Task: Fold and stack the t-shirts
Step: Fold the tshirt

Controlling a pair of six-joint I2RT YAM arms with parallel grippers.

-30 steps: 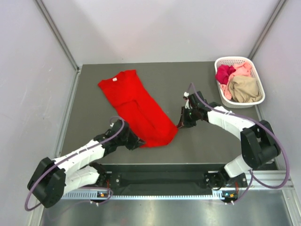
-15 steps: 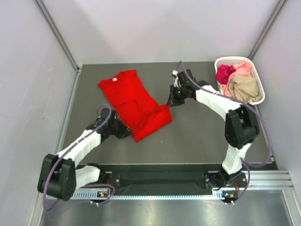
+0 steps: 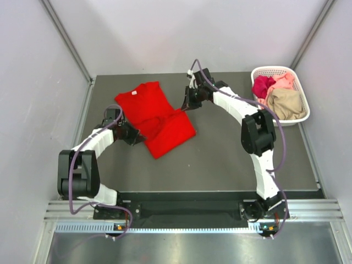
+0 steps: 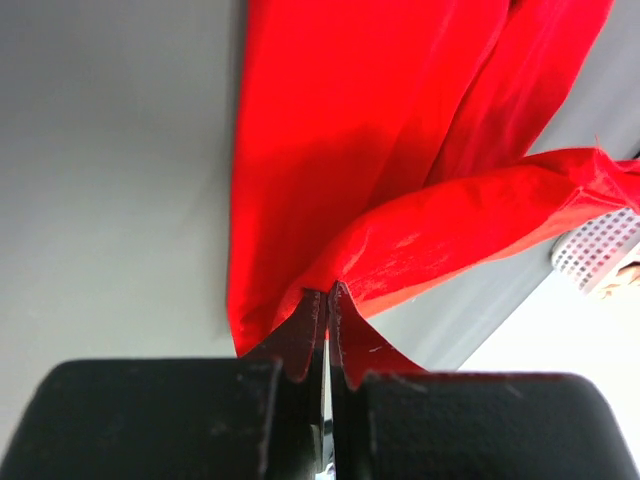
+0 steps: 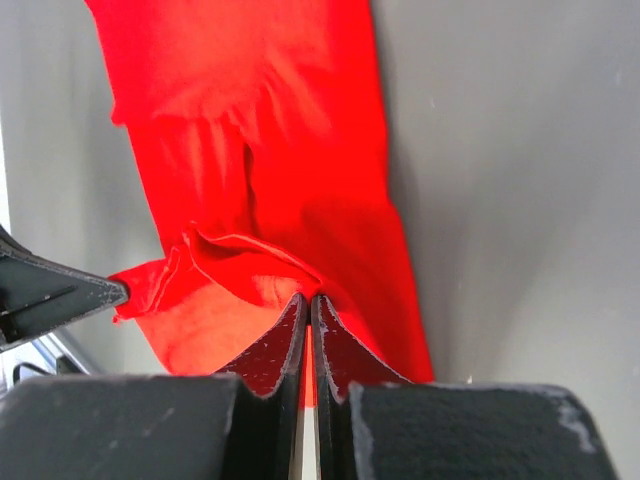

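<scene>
The dark surface (image 3: 236, 159) shows uncovered along its near side and between shirt and basket. The red t-shirt (image 3: 157, 118) lies left of centre, its lower part doubled over the body. The white basket (image 3: 280, 69) in the far right corner holds the other t-shirts (image 3: 286, 103). The left pincer (image 4: 327, 300) and the right pincer (image 5: 308, 300) are each closed tight on the folded-over edge.

I could read nothing in any view. The one label, a small white tag (image 3: 132, 93) at the neck of the red t-shirt (image 3: 159, 124), toward eleven o'clock, was too small to make out.
</scene>
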